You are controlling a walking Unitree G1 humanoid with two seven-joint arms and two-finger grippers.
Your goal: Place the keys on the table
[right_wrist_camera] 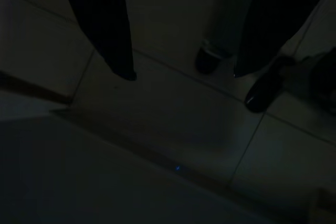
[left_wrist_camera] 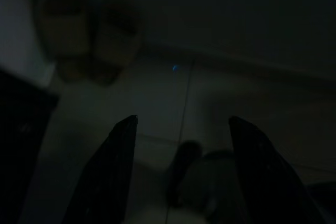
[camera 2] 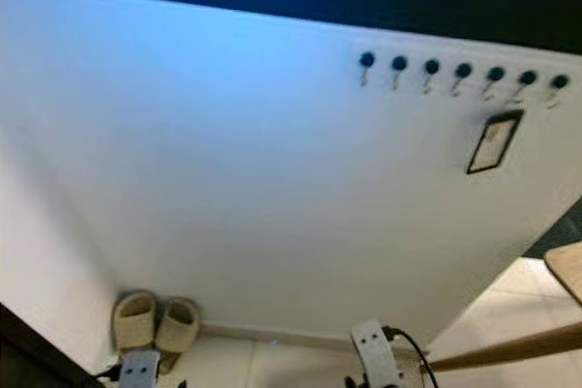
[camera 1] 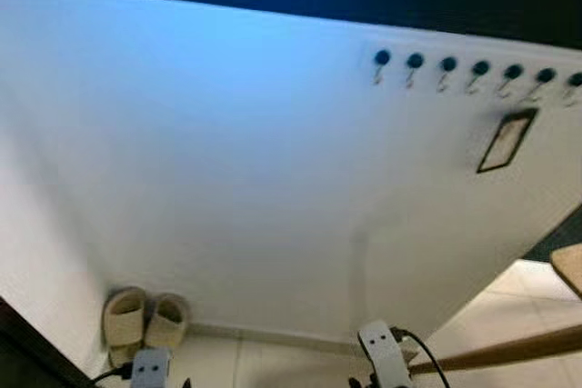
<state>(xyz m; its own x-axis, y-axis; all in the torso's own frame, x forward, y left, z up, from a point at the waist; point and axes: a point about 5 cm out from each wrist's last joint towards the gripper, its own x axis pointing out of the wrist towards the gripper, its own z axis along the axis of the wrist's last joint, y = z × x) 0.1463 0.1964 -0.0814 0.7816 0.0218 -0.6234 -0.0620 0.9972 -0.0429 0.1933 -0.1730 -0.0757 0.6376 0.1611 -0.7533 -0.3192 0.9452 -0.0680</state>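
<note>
A row of dark-knobbed hooks (camera 1: 479,69) runs along the white wall at the upper right, each with a small metal hook under it; I cannot make out keys on them. A wooden table edge (camera 1: 569,266) pokes in at the far right. Both arms hang low, with the left wrist (camera 1: 150,368) and right wrist (camera 1: 383,353) at the bottom of the picture. In the dark left wrist view my left gripper (left_wrist_camera: 182,117) is open above floor tiles. My right gripper (right_wrist_camera: 184,74) is also open over the tiles, holding nothing.
A small dark-framed picture (camera 1: 506,140) hangs under the hooks. A pair of beige slippers (camera 1: 144,319) sits against the wall's base at the lower left. A wooden rail (camera 1: 509,350) slants in from the right. Pale floor tiles (camera 1: 518,302) lie at the lower right.
</note>
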